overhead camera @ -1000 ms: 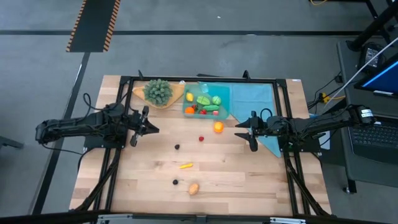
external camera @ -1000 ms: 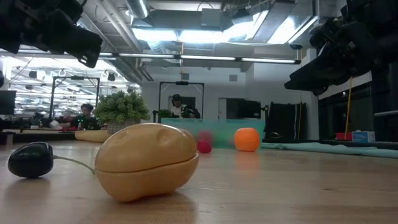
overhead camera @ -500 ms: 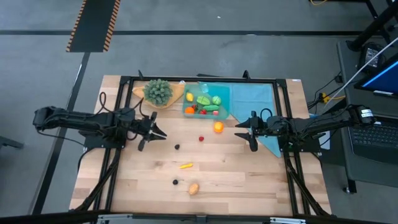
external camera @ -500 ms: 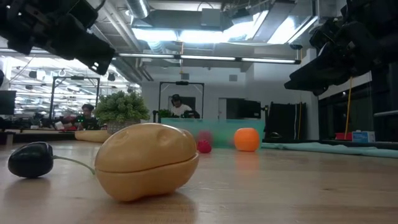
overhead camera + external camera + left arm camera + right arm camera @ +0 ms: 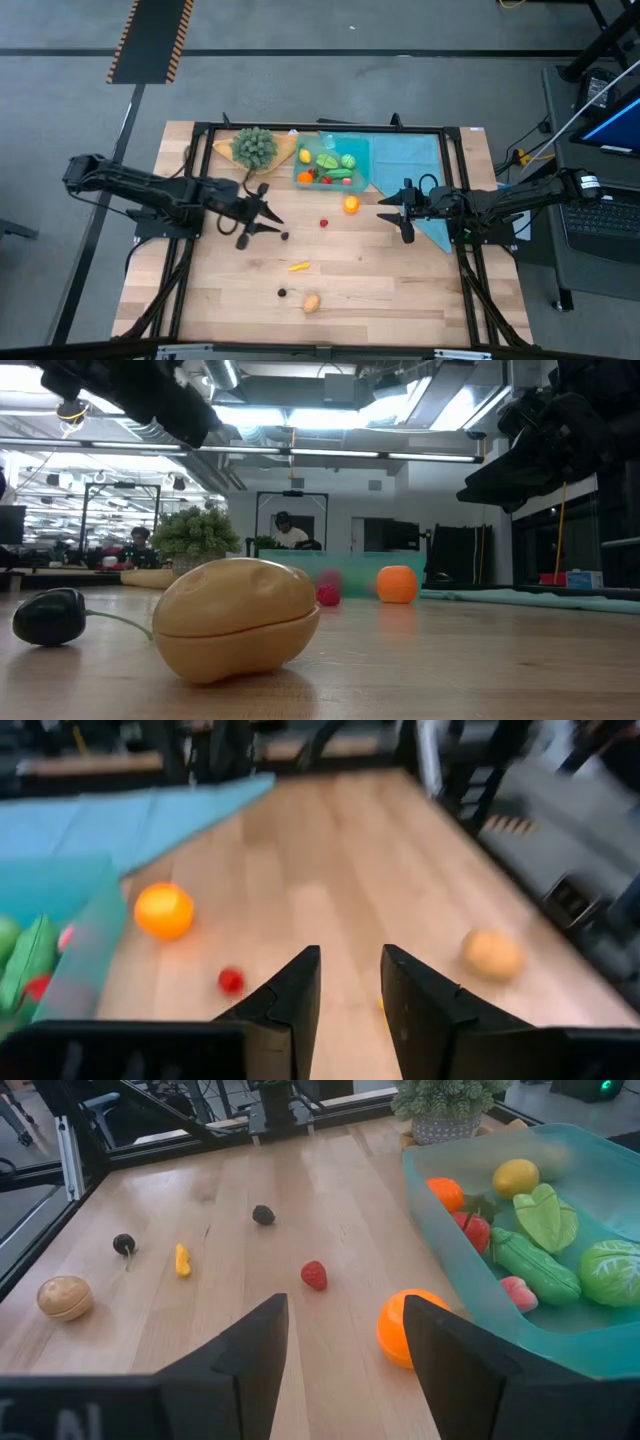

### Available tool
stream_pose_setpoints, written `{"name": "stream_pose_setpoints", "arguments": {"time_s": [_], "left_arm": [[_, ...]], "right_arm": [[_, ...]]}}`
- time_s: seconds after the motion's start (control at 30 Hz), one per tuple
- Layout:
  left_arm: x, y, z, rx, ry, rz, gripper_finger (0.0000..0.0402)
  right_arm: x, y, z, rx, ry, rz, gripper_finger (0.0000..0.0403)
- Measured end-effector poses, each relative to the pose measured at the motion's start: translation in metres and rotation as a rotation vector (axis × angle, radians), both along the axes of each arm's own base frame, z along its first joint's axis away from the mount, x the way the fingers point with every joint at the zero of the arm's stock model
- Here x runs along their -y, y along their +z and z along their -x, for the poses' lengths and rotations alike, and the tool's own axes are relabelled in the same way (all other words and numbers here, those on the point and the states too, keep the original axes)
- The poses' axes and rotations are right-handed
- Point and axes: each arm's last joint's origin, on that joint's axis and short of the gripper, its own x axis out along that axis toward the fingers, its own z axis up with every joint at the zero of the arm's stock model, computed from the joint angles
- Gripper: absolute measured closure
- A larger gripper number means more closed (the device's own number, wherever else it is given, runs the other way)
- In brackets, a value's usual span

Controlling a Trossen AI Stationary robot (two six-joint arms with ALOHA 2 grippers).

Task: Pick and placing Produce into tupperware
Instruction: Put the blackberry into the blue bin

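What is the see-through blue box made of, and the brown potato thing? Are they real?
The tupperware looks like clear teal plastic: you see the produce through its wall. The potato seems a smooth plastic toy, since a seam runs round its middle. The table looks like pale wood planks.

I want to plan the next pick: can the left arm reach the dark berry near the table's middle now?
Probably yes. The left gripper hangs just beside the dark berry, jaws open, with only bare wood between them. The strawberry and orange lie farther on, and the right gripper waits apart.
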Motion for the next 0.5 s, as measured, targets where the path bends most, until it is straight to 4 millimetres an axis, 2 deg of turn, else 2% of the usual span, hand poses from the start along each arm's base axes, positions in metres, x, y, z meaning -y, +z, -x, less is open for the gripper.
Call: {"name": "stream_pose_setpoints", "arguments": {"time_s": [0.2, 0.5], "left_arm": [[0.011, -0.004, -0.022, -0.190, 0.049, -0.082, 0.0280], [0.017, -0.012, -0.035, -0.263, 0.066, -0.056, 0.0239]], "right_arm": [[0.000, 0.000, 0.000, -0.001, 0.000, 0.000, 0.0201], [0.000, 0.000, 0.000, 0.000, -0.006, -0.022, 0.0201]]}}
